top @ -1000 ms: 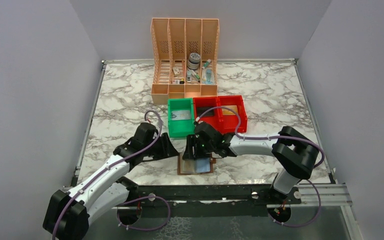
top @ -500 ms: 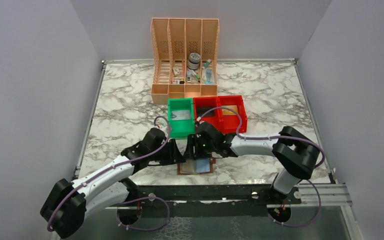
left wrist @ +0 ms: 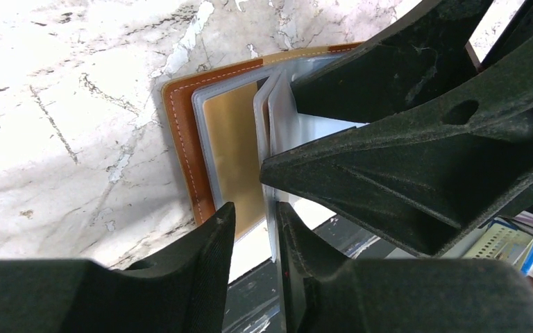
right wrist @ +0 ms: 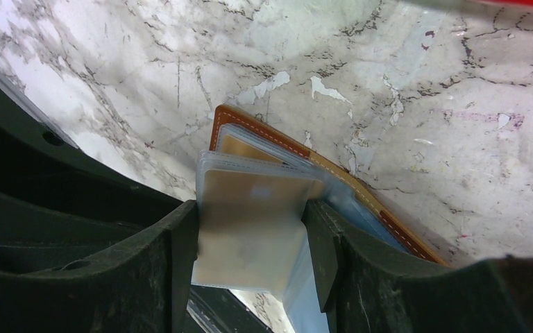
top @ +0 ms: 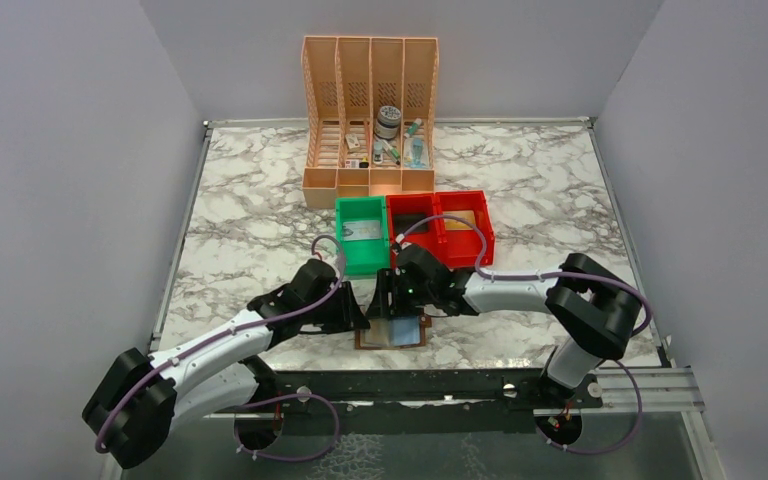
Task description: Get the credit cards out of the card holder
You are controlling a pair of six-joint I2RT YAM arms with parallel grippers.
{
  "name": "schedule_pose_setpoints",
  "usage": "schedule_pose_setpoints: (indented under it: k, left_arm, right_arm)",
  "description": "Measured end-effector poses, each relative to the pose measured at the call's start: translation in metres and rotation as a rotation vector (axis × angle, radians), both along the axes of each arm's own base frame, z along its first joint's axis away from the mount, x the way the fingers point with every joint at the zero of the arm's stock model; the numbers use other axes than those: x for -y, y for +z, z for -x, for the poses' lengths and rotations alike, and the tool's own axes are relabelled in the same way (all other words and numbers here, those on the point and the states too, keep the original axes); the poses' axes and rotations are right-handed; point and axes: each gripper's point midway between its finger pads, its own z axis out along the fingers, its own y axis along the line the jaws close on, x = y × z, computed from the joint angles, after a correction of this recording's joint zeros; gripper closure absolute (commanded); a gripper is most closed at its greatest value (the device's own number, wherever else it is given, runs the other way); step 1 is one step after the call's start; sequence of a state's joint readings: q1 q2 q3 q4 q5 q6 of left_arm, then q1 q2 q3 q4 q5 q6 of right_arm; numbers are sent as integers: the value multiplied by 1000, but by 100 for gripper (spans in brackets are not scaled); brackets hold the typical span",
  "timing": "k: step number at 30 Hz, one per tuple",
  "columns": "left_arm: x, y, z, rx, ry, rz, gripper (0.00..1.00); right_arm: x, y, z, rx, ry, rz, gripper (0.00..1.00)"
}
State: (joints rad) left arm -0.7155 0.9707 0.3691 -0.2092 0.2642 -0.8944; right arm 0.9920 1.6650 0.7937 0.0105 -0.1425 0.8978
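The brown card holder (top: pixel 366 342) lies open at the table's front edge, its clear plastic sleeves fanned up. In the left wrist view the holder (left wrist: pixel 180 139) shows a gold credit card (left wrist: pixel 232 152) in a sleeve. My left gripper (left wrist: pixel 253 208) (top: pixel 358 318) is narrowly open, with one sleeve's edge between its fingers, against the right finger (left wrist: pixel 298 263). My right gripper (right wrist: pixel 251 208) (top: pixel 388 308) stands over the holder (right wrist: pixel 264 132) and is shut across a raised, buckled sleeve holding a tan card (right wrist: pixel 250 222). Pale blue sleeves (right wrist: pixel 361 208) lie under it.
A green bin (top: pixel 360 250) with a pale flat item and a red bin (top: pixel 460 245) with a tan item stand just behind the holder. The peach file organiser (top: pixel 370 180) is at the back. A black metal rail (top: pixel 410 385) runs right below the holder.
My left arm has lowered its gripper a little at the holder's left side. The right gripper has stayed over the holder.
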Motion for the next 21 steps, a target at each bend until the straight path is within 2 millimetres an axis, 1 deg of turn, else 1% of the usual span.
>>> schedule_pose_setpoints:
  k: [1,4,6,13,15,21]
  left_arm:
    - [0,0,-1,1,4,-1,71]
    - [0,0,-2,8,11,2,66]
    - [-1,1,-2,14,16,5,65]
    - [-3,6,-4,42,29,13,68]
    - [-4,3,-3,36,26,4,70]
    - [-5,-9,0,8,14,-36,70]
  right_arm:
    - [0,0,0,0,0,-2,43]
    - [1,0,0,-5,-2,-10,43]
    - [0,0,0,-6,-3,-13,43]
    - [1,1,0,-15,-4,-24,43]
    - [1,1,0,-16,-6,-24,43]
    - [1,1,-1,-22,-4,-29,43]
